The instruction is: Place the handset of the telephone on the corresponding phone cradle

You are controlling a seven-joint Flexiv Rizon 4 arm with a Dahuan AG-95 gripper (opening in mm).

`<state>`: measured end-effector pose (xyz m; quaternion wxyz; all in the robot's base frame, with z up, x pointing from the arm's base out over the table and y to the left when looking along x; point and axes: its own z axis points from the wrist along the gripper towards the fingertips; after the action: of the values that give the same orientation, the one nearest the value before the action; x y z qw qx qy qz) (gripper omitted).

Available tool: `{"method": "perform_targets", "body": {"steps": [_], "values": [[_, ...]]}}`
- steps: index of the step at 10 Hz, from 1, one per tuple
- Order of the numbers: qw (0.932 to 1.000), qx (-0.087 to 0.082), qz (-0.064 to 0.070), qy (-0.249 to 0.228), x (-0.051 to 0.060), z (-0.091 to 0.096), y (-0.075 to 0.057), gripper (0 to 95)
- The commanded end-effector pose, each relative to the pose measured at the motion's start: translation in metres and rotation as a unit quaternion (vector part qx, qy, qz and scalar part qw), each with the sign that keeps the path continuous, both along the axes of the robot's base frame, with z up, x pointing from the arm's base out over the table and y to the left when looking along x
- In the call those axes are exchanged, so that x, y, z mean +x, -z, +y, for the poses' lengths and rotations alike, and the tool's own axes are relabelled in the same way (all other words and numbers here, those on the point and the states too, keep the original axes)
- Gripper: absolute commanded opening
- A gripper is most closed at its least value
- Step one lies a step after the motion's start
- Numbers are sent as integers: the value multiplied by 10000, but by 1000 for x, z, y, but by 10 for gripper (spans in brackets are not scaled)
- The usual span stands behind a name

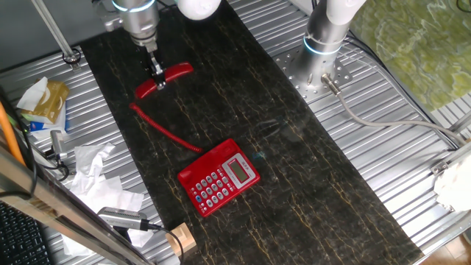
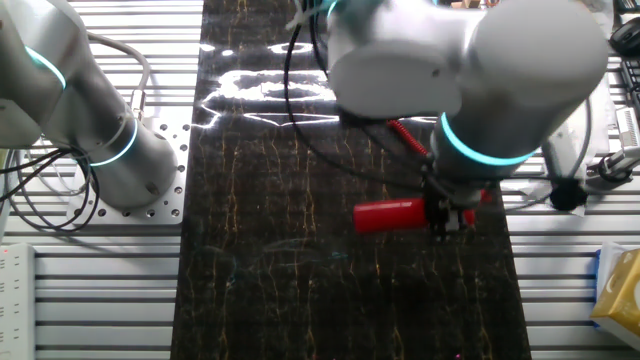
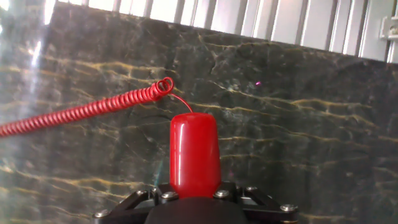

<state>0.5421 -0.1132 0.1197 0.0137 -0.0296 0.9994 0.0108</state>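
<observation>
The red handset [image 1: 165, 79] is held off the dark mat at the far end of it; it shows in the other fixed view [image 2: 398, 215] and in the hand view [image 3: 194, 152]. My gripper [image 1: 157, 76] is shut on the handset at its middle, also seen in the other fixed view [image 2: 448, 217]. A red coiled cord [image 1: 163, 126] runs from the handset to the telephone [image 1: 218, 177], which lies near the mat's front with keypad and display up. The phone cradle [image 1: 207, 155] is an empty red strip along the base's far edge. The cord shows in the hand view [image 3: 87, 111].
A second robot arm's base [image 1: 324, 44] stands on the metal table at the right of the mat. Crumpled paper [image 1: 96, 173], a pack of tissues, cables and a small wooden block [image 1: 180, 239] lie along the left side.
</observation>
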Motion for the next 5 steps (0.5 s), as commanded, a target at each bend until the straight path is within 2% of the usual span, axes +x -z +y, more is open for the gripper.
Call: {"method": "perform_targets", "body": {"steps": [1,5], "values": [[10000,81,4,41,1,10,-2,0],[9998,133,12,164,10,32,-5,0]]}}
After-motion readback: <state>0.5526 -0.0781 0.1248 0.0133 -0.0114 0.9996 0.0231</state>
